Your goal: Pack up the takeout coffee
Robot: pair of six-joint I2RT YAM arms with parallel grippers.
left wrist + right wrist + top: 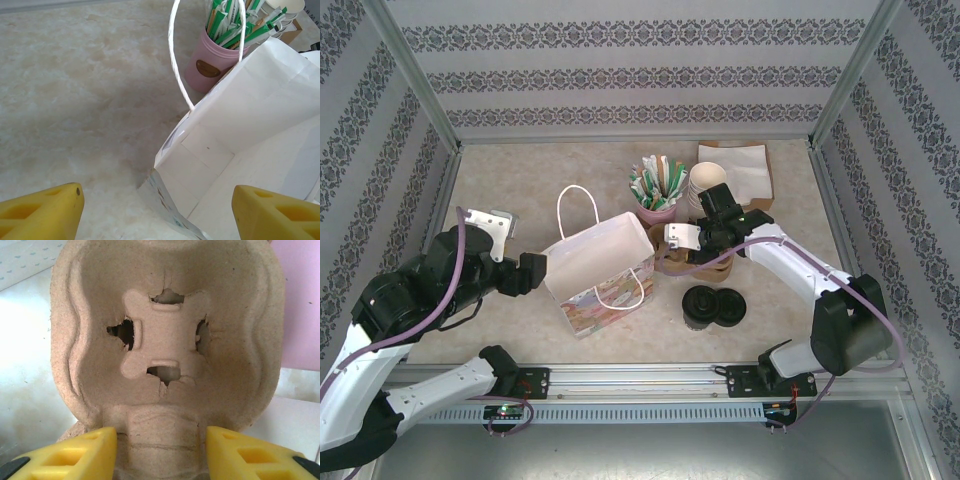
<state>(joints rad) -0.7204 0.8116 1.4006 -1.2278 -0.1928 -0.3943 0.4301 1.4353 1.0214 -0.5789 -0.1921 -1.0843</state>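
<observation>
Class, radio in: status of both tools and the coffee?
Left tool open at bag rim. Right tool straddling pulp carrier, grip unclear. Lidded coffee untouched, outside bag.

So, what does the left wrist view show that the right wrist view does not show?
Left wrist view, not the right: the open white paper bag with its cord handle, and green-wrapped sticks in a pink cup. Right wrist view, not the left: a brown pulp cup carrier, its near wall inside the right gripper. Both: the pale table, a pink surface, probably that same cup, and yellow gripper fingers at the bottom edge.
</observation>
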